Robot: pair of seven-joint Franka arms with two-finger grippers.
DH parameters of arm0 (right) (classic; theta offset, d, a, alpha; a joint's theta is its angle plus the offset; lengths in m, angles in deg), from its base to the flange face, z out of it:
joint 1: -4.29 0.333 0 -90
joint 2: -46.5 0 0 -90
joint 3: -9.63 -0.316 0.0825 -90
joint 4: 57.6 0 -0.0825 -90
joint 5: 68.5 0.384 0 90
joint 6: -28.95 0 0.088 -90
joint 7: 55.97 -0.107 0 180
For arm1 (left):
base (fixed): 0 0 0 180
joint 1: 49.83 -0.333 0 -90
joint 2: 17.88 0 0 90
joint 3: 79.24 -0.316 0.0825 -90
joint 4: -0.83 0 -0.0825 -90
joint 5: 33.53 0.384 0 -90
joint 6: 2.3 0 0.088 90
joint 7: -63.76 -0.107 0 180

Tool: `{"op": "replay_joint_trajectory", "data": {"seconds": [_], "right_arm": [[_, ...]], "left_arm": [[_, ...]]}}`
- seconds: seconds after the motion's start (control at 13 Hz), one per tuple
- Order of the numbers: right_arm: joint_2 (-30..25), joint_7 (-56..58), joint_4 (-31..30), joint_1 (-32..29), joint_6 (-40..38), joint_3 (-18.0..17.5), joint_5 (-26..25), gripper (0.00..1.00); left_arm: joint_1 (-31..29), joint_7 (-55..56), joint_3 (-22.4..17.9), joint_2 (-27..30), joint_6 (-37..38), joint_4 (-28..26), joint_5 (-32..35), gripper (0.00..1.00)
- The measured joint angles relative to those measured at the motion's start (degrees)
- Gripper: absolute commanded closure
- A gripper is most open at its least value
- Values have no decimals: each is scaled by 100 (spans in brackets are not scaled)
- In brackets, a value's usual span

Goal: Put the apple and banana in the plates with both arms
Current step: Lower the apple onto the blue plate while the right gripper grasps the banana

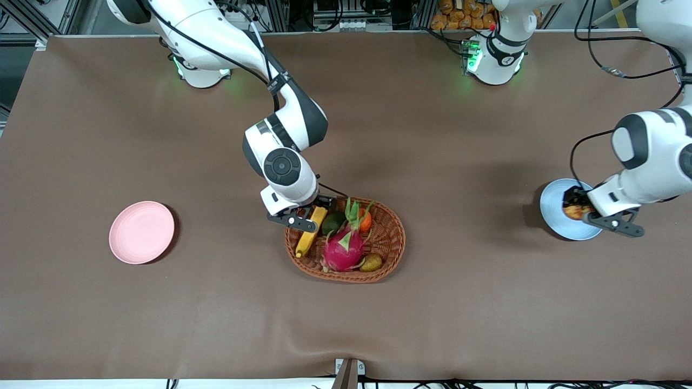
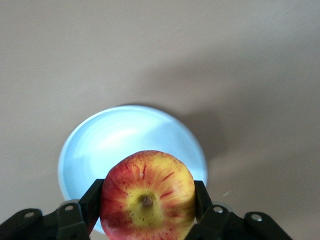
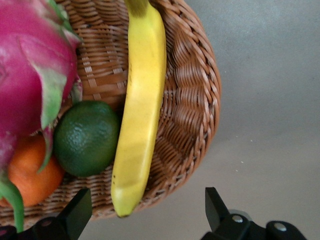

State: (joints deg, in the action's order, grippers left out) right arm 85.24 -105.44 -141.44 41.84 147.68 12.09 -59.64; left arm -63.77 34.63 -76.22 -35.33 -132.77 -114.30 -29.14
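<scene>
My left gripper [image 1: 576, 209] is shut on the apple [image 1: 573, 210], red with yellow blotches, and holds it well above the light blue plate [image 1: 557, 222] at the left arm's end of the table. In the left wrist view the apple [image 2: 147, 197] sits between both fingers [image 2: 93, 200] above the plate [image 2: 110, 142]. The yellow banana [image 1: 308, 235] lies in the wicker basket [image 1: 392, 237]. My right gripper [image 1: 312, 212] is open over the banana's end; in the right wrist view its fingers [image 3: 80, 207] stand apart beside the banana [image 3: 142, 100]. The pink plate [image 1: 141, 232] lies bare toward the right arm's end.
The basket [image 3: 192, 115] also holds a magenta dragon fruit [image 1: 344, 249], a dark green round fruit [image 1: 332, 221], a small orange fruit [image 1: 366, 220] and a brownish fruit [image 1: 371, 262]. Brown cloth covers the table between the basket and each plate.
</scene>
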Motion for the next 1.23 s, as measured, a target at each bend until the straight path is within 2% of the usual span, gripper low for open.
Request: {"op": "replay_joint_trajectory", "data": {"seconds": [0.31,0.38,0.54,0.62,0.85,1.0,1.15,1.23], "right_arm": [[167,-159,13,154,238,0,-13,0],[229,-166,13,210,300,0,-16,7],[336,-180,15,293,422,2,-21,28],[361,-180,19,304,438,3,-23,32],[365,-180,42,303,439,43,-26,34],[366,-180,49,303,439,56,-31,35],[366,-180,51,303,439,57,-107,41],[366,-180,51,303,439,57,-124,50]], "left_arm": [[-397,-427,3,-74,-937,-672,6,71],[-397,-427,12,-141,-1085,-760,6,70],[-397,-427,28,-251,-1249,-788,6,64],[-398,-427,29,-290,-1343,-789,6,61],[-452,-501,29,-459,-1568,-792,7,61],[-533,-653,28,-522,-1613,-792,7,56],[-597,-715,28,-538,-1614,-794,8,31],[-621,-727,28,-559,-1614,-796,8,6]]}}
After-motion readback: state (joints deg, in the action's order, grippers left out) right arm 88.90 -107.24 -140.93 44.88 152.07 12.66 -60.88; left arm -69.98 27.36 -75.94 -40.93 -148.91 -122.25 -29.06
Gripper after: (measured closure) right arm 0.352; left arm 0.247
